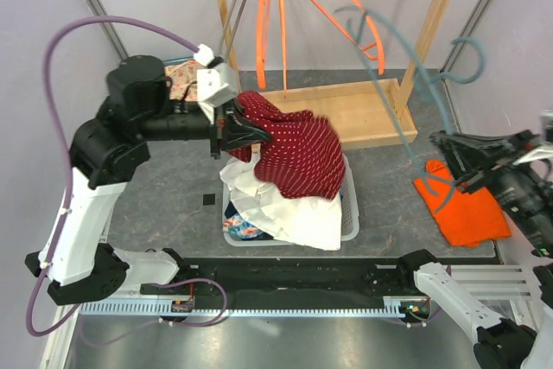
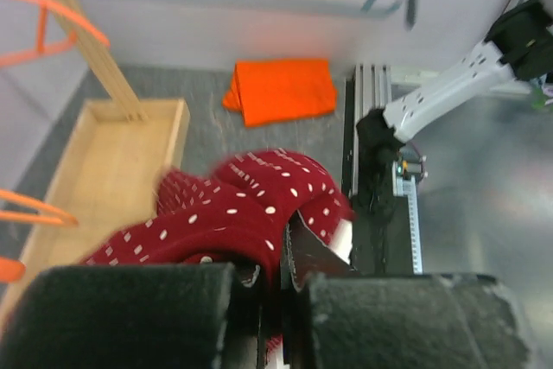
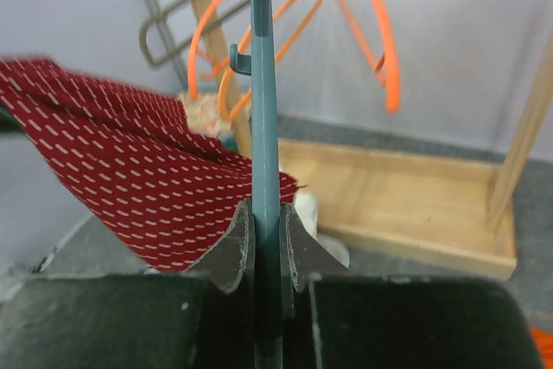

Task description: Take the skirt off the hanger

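Note:
The skirt [image 1: 298,155] is dark red with white dots. It hangs from my left gripper [image 1: 232,134] over the laundry basket [image 1: 349,213]. In the left wrist view the jaws [image 2: 281,287] are shut on a fold of the skirt [image 2: 233,209]. My right gripper [image 1: 456,174] at the right is shut on the grey-blue hanger [image 1: 393,49], which sticks up and looks blurred. In the right wrist view the hanger bar [image 3: 263,84] is pinched between the fingers [image 3: 265,244], and the skirt [image 3: 130,174] lies to its left. In the top view the skirt is apart from the hanger.
The basket holds white and patterned clothes [image 1: 285,209]. A folded orange cloth [image 1: 462,212] lies at the right on the table. A wooden rack with a tray base [image 1: 363,114] and orange hangers [image 1: 268,23] stands behind the basket.

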Action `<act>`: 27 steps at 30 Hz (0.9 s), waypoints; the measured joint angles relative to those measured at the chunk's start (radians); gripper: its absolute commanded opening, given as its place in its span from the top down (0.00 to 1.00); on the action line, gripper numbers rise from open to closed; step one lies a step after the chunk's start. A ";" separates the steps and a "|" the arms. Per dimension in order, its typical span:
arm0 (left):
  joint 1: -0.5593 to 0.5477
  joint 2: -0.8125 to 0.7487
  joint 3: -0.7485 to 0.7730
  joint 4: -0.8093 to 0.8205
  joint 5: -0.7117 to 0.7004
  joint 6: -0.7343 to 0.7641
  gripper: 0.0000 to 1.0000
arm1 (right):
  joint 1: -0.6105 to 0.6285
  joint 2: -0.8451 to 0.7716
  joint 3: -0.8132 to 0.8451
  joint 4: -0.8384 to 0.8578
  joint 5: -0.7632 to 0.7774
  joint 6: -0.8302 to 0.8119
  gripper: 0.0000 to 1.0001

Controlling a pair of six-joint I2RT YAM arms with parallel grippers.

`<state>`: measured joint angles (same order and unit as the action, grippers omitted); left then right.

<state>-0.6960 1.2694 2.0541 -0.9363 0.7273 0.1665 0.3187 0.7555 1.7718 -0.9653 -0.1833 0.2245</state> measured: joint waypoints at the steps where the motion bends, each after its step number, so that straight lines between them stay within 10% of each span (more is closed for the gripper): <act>1: 0.000 -0.001 -0.037 0.002 -0.010 0.010 0.98 | 0.000 0.000 0.027 0.011 0.025 0.005 1.00; 14: -0.047 -0.106 -0.283 -0.055 -0.041 0.161 0.98 | 0.000 0.088 0.210 0.094 0.558 -0.018 1.00; 27: -0.096 -0.048 -0.680 0.079 -0.277 0.272 0.98 | 0.000 0.237 -0.026 0.061 0.627 -0.031 1.00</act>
<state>-0.7918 1.2217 1.3739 -0.8574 0.4500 0.4385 0.3187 0.9928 1.7454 -0.9047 0.4438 0.1940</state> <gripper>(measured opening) 0.033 0.106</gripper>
